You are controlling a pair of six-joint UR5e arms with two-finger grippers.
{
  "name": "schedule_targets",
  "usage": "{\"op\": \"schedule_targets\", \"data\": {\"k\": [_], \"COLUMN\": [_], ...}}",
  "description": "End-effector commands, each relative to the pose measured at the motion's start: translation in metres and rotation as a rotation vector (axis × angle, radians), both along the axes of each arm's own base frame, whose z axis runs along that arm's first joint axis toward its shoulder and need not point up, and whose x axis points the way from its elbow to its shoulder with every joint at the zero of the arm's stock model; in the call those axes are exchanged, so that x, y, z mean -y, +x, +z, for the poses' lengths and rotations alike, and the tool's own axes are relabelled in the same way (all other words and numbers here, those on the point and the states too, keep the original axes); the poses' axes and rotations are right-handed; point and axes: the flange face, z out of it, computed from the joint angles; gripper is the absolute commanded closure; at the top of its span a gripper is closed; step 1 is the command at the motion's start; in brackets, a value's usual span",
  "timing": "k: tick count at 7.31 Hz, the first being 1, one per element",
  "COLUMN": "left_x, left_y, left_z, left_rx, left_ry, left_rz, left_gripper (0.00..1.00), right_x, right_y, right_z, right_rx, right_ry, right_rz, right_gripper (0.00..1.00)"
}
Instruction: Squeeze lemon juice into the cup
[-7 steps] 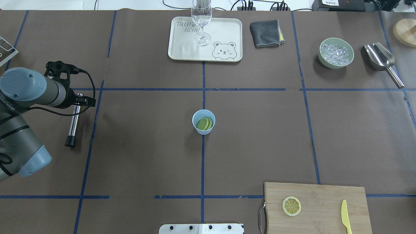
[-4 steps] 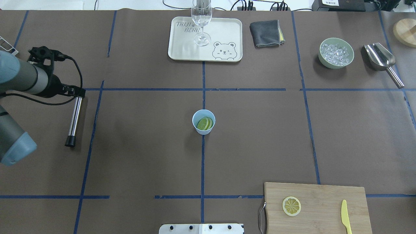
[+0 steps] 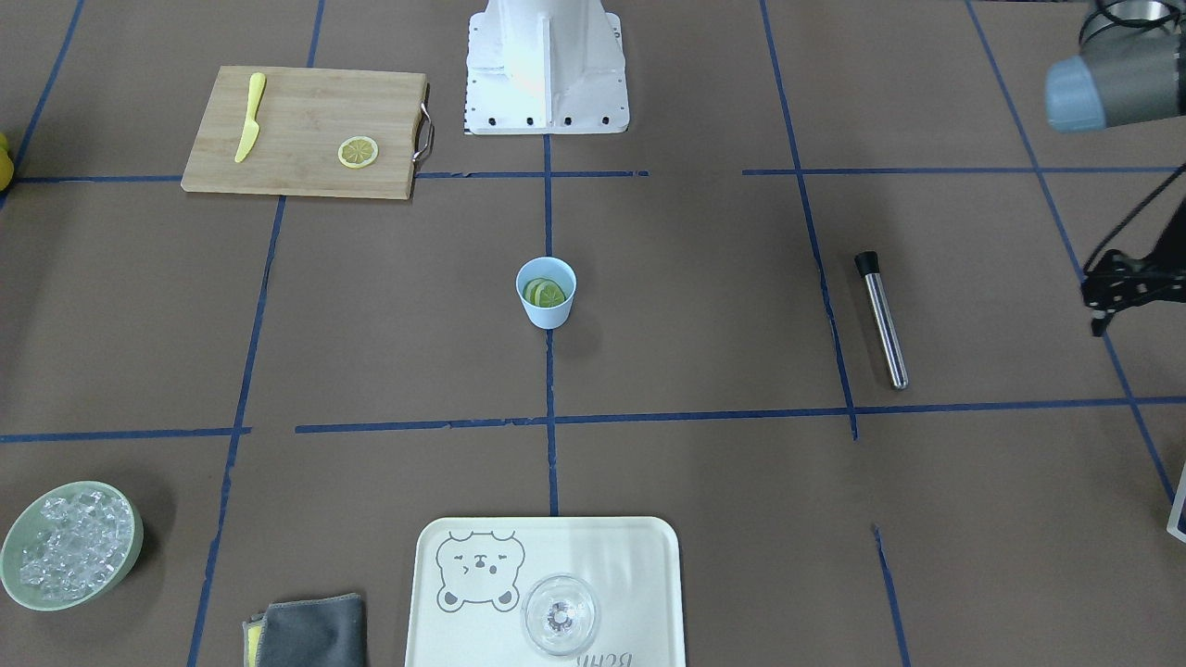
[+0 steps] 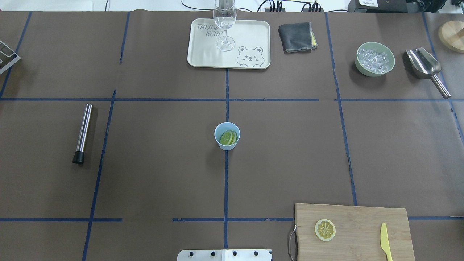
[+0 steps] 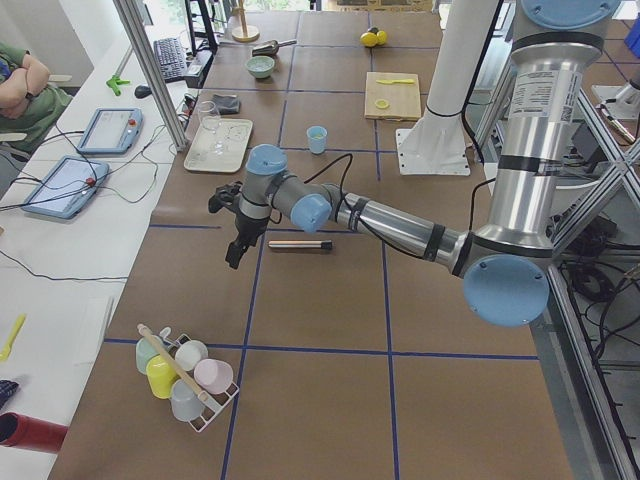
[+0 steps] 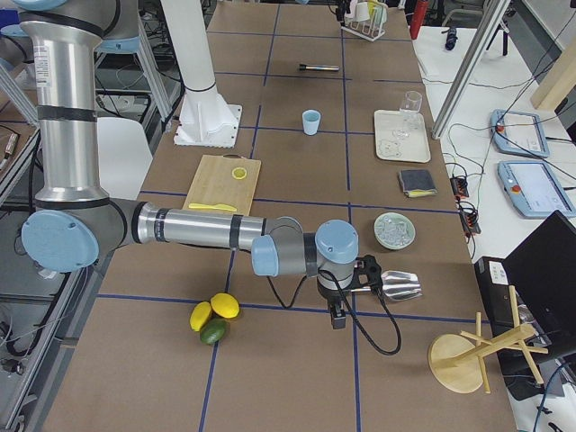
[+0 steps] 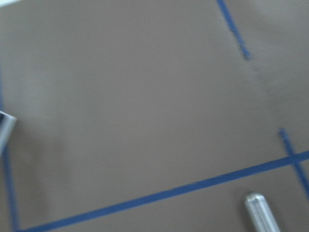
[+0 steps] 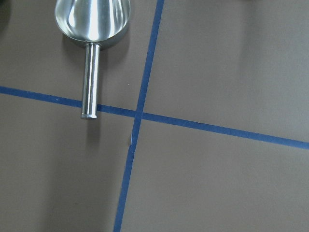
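**A:** At the robot's left end of the table (image 4: 163, 174), what are the fingers doing?

**B:** I cannot tell if they are spread or pressed together. The left gripper (image 5: 233, 258) points down above the paper, clear of the steel muddler (image 4: 83, 133), and holds nothing. Its wrist view is blurred.

**A:** And the other one?

**B:** The right gripper (image 6: 335, 317) hangs over the table's right end, close to the metal scoop (image 4: 424, 65). It shows only in the side view, so I cannot tell how its fingers stand either.

**A:** Where is the fruit?

**B:** The lemon slices (image 4: 228, 137) lie inside the light-blue cup (image 4: 227, 146). The cup stands upright in the middle of the table, on the central tape line and well apart from both grippers.

**A:** What surrounds it?

**B:** The muddler lies near the left edge, black cap toward the robot. By the near edge, right of the base, is a bamboo cutting board (image 4: 362, 217) with a single lemon slice (image 4: 325, 230) and a yellow knife (image 4: 385, 237). Along the far edge are a bear-printed tray (image 4: 250, 36) bearing a wine glass (image 4: 224, 21), then a folded grey cloth (image 4: 295, 37), then a green bowl of ice (image 4: 362, 69) just beside the scoop.
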Motion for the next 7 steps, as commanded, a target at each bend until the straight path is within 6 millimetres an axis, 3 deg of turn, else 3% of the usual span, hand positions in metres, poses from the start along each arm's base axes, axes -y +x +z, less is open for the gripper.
{"op": "schedule_targets", "data": {"k": [1,2,3,4,6,7], "left_x": [-0.044,-0.07,-0.077,-0.082,-0.068,-0.064], "left_y": [-0.082,-0.076,-0.087,-0.108,-0.11,-0.113], "left_z": [0.077,0.124,0.135,0.135,0.127,0.123], "left_rx": [-0.092,-0.209,-0.217,-0.223,-0.219,-0.211], "left_ry": [-0.147,-0.252,-0.262,-0.271,-0.376,-0.351], "left_rz": [0.022,0.064,0.052,0.02,0.007,0.043], "left_gripper": [0.0,0.0,0.0,0.0,0.0,0.0], "right_x": [0.0,0.0,0.0,0.0,0.002,0.007], "right_y": [0.0,0.0,0.0,0.0,0.0,0.011], "right_z": [-0.002,-0.002,-0.003,-0.003,-0.009,-0.02], "right_rx": [0.002,0.003,0.003,0.003,0.009,0.01], "right_ry": [0.004,0.002,0.005,0.005,0.017,0.029], "right_rz": [0.0,0.0,0.0,0.0,0.0,0.02], "right_gripper": [0.0,0.0,0.0,0.0,0.0,0.0]}}
